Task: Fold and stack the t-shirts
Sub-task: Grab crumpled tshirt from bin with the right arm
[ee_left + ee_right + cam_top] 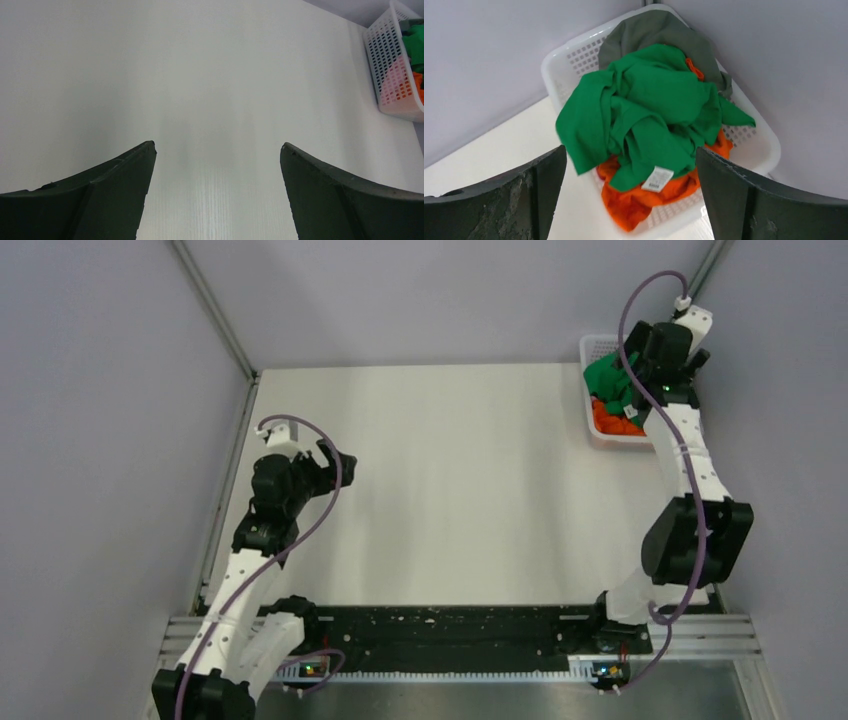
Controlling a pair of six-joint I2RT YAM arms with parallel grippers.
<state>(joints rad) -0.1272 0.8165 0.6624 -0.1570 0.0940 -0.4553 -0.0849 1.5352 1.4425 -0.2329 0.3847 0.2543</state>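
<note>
T-shirts (644, 115) (green topmost) beneath right gripper (630, 149)

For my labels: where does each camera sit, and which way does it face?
Top external: above and behind, looking down on the table; left arm, right arm show.
Left wrist: over the table, facing the white basket; left gripper open.
Right wrist: above the basket, looking at the green t-shirt; right gripper open.
Shared: all see the basket.
</note>
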